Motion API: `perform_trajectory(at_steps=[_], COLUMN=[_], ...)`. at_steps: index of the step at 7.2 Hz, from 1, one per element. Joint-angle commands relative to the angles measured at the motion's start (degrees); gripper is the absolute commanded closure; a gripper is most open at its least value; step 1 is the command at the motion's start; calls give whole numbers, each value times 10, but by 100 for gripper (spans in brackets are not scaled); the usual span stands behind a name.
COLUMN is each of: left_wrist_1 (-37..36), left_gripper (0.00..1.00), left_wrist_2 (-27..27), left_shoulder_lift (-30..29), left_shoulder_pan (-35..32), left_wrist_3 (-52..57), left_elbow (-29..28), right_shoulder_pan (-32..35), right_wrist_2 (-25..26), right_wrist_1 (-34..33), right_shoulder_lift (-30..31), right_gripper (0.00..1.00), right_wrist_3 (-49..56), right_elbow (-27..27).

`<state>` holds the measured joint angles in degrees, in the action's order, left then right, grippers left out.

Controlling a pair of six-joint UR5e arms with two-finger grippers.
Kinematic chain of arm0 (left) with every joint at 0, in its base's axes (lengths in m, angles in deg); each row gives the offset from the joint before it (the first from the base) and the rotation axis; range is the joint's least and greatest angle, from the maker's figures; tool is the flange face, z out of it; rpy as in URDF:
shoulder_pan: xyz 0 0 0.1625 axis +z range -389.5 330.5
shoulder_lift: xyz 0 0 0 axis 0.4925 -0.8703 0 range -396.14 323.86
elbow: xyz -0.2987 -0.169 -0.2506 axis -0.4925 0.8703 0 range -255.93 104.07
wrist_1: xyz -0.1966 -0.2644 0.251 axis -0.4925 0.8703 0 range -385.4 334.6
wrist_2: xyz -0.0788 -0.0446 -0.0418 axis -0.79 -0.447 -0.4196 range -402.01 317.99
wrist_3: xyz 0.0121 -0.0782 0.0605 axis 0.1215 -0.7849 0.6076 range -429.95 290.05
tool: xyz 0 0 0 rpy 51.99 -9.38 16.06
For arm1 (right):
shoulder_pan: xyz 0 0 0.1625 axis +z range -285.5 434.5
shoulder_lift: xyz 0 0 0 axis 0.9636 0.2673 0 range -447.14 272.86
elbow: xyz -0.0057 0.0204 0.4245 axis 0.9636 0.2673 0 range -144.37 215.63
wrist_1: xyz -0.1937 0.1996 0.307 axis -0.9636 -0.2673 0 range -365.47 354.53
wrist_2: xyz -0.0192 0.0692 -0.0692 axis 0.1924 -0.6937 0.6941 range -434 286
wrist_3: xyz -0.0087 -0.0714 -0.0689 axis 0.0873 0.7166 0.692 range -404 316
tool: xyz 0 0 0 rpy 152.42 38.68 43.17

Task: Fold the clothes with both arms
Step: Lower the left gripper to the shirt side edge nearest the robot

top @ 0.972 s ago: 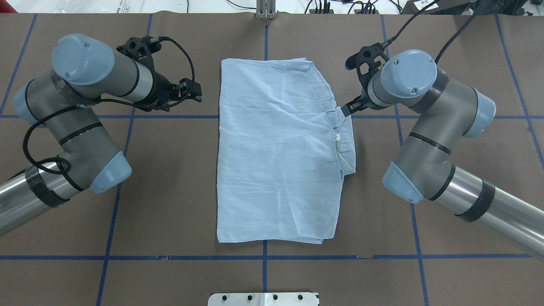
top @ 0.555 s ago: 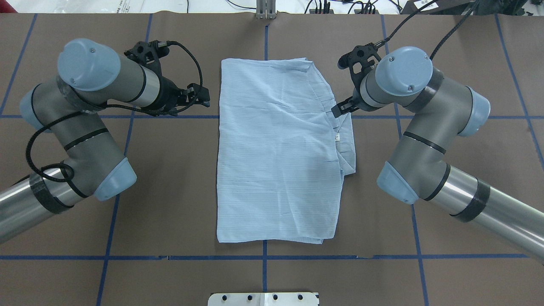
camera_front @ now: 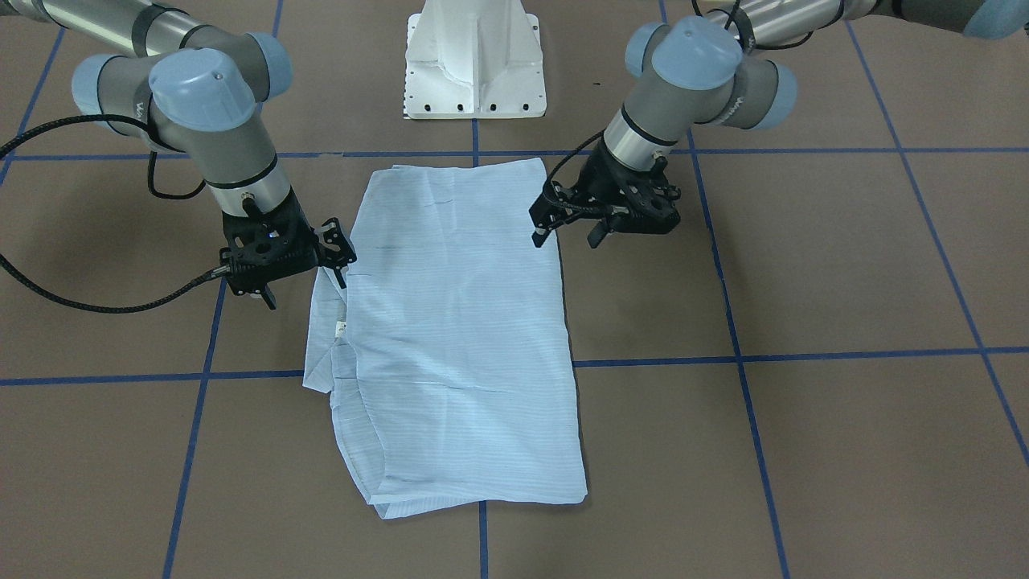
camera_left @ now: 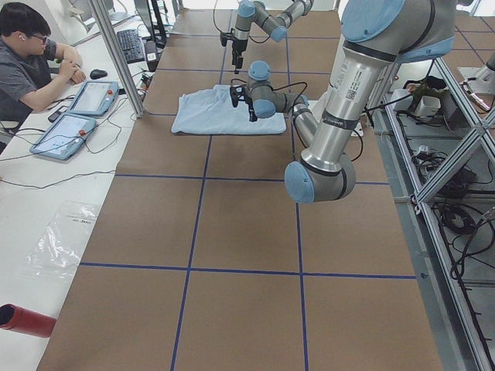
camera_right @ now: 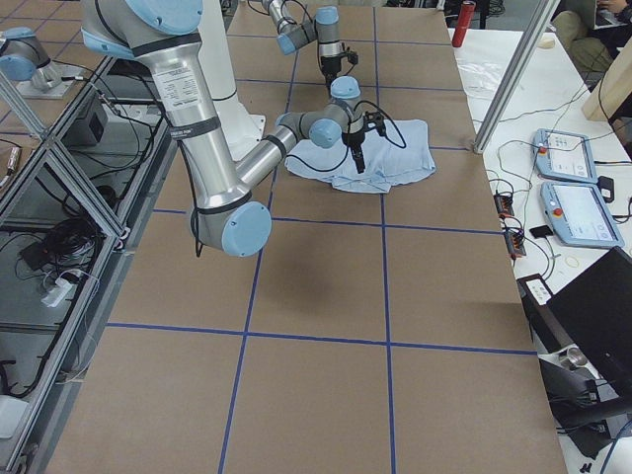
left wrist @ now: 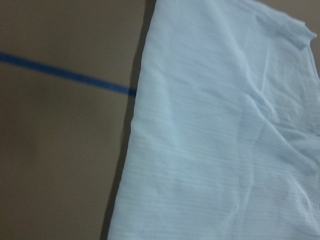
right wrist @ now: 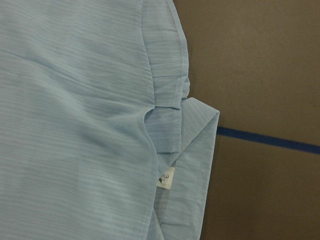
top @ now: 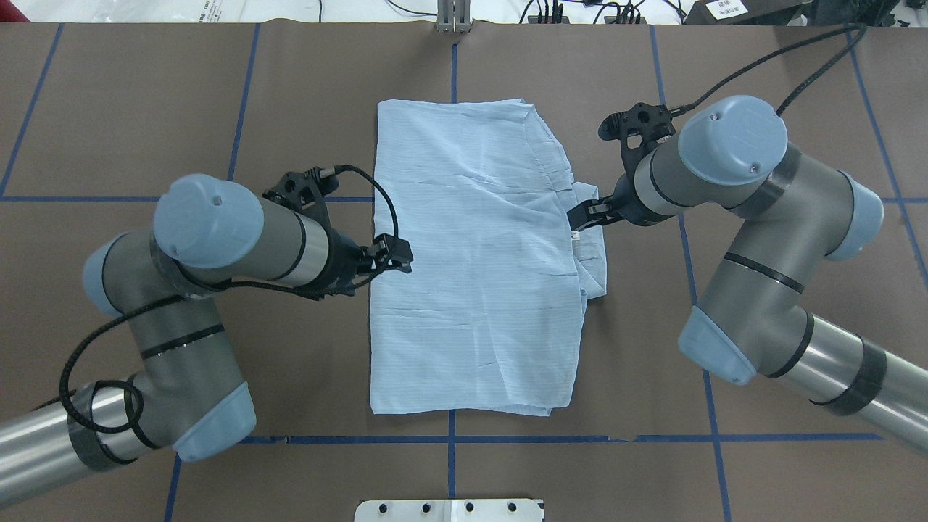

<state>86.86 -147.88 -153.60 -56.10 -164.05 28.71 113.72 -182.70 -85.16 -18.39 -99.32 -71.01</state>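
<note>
Light-blue pinstriped shirt (top: 471,254) folded into rough rectangle, lying flat at middle of brown table cover (top: 689,87). Collar (top: 594,254) pokes out past long edge on robot's right, small white tag (right wrist: 166,178) just beside fold there. Right gripper (camera_front: 307,291) hovering over collar edge, jaws spread wide, nothing between them; no contact with cloth. Left gripper (camera_front: 565,240) at opposite long edge, one fingertip over fabric border, jaws likewise wide, empty. Blue tape lines (top: 652,438) cross table. White robot base (camera_front: 474,64) beyond shirt's near short edge.
</note>
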Motion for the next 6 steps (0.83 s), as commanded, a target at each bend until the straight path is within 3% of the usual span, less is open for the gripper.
perform_trajectory(at_steps=[1, 4, 6], left_wrist_1=[-31, -76, -76], left_gripper=[0, 1, 8], left_wrist_2=[50, 73, 72], left_shoulder_lift=[22, 30, 29], left_shoulder_pan=[73, 103, 110], left_wrist_3=[-55, -65, -65], left_elbow=[14, 15, 14], right_shoulder_pan=[-39, -60, -61], right_wrist_2=[0, -2, 1], right_wrist_1=[3, 4, 4], right_shoulder_lift=[38, 59, 60], right_gripper=[0, 0, 0], right_wrist_3=[-111, -134, -134], right_elbow=[-40, -62, -63])
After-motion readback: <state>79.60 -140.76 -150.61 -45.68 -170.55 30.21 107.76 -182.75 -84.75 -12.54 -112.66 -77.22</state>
